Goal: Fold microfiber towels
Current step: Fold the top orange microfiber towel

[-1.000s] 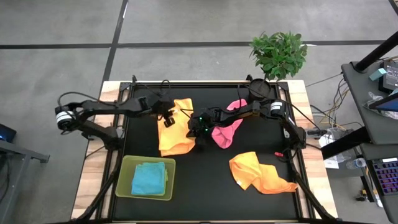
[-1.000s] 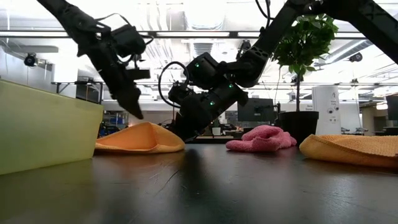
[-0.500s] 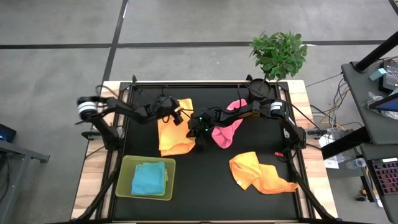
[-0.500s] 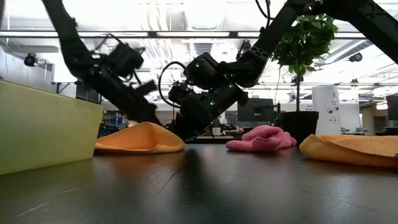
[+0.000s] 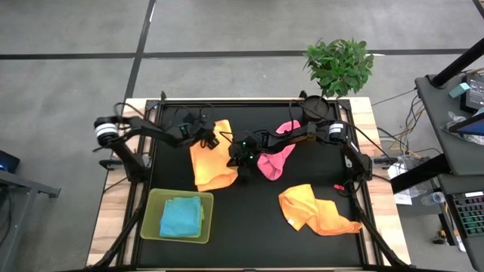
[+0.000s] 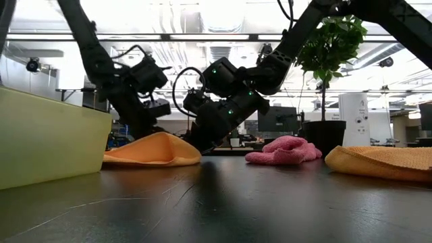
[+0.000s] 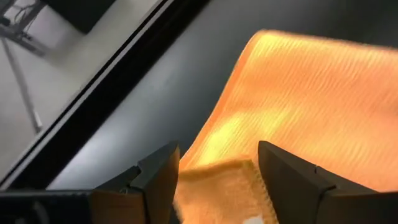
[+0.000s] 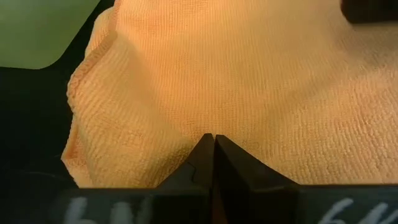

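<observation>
A black work mat was laid over a wooden table, which stood on a grey floor crossed by dark lines. A potted plant was set at the table's far right corner, and a desk with equipment was seen to the right. From table height, a bright open hall with ceiling pipes was visible behind.

An orange towel was spread left of centre on the mat, partly folded. The left gripper was placed over its far edge with its fingers parted wide on either side of the cloth's edge, nothing being gripped. The right gripper was pressed down at the towel's right edge, its fingers closed tight together against the orange fabric; whether any cloth was pinched could not be told.

A crumpled pink towel was lying just right of the right gripper. A second orange towel was bunched at the near right. A folded light blue towel was held in a translucent green tray at the near left.
</observation>
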